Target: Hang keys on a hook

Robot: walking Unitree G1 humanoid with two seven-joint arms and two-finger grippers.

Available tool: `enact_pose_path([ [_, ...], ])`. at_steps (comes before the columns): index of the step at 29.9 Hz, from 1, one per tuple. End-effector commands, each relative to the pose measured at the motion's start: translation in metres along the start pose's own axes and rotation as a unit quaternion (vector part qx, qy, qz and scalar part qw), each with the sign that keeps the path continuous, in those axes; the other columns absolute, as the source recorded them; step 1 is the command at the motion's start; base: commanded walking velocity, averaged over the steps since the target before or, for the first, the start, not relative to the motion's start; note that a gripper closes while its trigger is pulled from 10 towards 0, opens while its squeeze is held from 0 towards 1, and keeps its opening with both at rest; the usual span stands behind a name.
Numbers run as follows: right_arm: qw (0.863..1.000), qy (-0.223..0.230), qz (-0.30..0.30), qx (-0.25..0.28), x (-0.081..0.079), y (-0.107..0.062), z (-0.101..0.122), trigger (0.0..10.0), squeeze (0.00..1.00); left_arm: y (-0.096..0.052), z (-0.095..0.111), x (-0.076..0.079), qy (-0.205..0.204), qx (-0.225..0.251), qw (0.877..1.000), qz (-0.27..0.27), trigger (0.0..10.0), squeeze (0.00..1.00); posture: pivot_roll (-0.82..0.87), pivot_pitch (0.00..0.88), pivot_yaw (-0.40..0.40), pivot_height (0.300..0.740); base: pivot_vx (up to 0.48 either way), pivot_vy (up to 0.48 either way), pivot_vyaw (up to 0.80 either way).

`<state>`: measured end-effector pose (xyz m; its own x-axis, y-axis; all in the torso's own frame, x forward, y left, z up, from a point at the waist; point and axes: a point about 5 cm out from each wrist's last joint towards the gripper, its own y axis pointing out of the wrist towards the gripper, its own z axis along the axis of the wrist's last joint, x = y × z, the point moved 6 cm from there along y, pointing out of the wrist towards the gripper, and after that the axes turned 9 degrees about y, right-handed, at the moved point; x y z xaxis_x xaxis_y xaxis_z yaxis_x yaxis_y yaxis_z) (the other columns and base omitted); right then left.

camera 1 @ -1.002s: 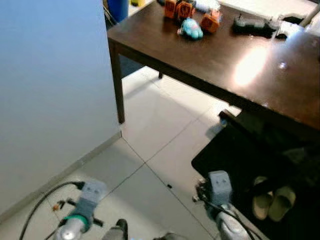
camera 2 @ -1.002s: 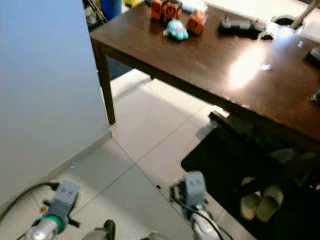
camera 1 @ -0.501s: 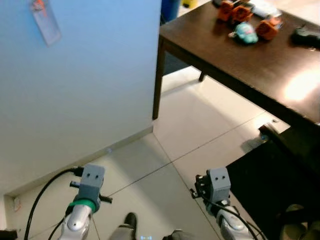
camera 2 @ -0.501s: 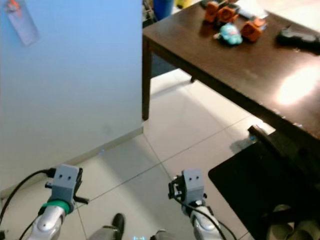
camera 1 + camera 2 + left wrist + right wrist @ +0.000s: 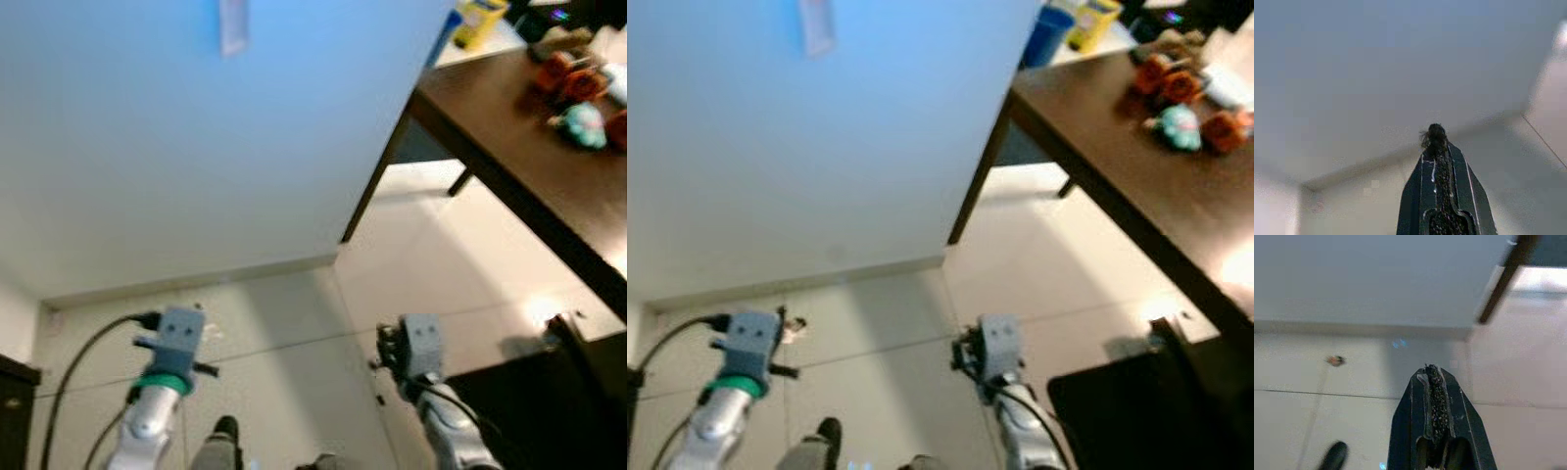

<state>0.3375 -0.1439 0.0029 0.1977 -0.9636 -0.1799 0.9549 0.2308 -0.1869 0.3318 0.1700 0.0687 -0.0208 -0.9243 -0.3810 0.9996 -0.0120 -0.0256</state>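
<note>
Left gripper [image 5: 1436, 142] and right gripper [image 5: 1432, 377] in mid-air well above floor [image 5: 294, 313] — fingers pressed together, pointing toward wall [image 5: 196, 147].

No readable text, label, brand, number or sign.

A small pale tag [image 5: 233, 26] hangs high on the blue-white wall [image 5: 147, 147], up and to the left of the dark worktop [image 5: 1136, 186]; it is too blurred to show any lettering. A yellow container [image 5: 477, 20] stands past the worktop's far corner, and any print on it cannot be made out. The orange and teal toys [image 5: 1181, 98] on the worktop carry no marks that can be read at this blur.
</note>
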Motion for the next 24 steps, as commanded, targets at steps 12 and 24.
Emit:
enact_pose_path([
  [12, 0.999, 0.031, -0.006, 0.005, -0.002, -0.003, -0.003, 10.0, 0.00, 0.019, 0.097, 0.006, -0.010, 0.148, 0.989, -0.002, 10.0, 0.00, 0.00, 0.139, -0.057, 0.740, 0.235, 0.000, 0.00],
  [24, 0.995, 0.005, -0.047, -0.087, 0.027, -0.033, -0.050, 10.0, 0.00, 0.020, 0.149, 0.008, -0.008, 0.218, 0.976, -0.007, 10.0, 0.00, 0.00, 0.117, -0.067, 0.740, 0.456, 0.000, 0.00],
])
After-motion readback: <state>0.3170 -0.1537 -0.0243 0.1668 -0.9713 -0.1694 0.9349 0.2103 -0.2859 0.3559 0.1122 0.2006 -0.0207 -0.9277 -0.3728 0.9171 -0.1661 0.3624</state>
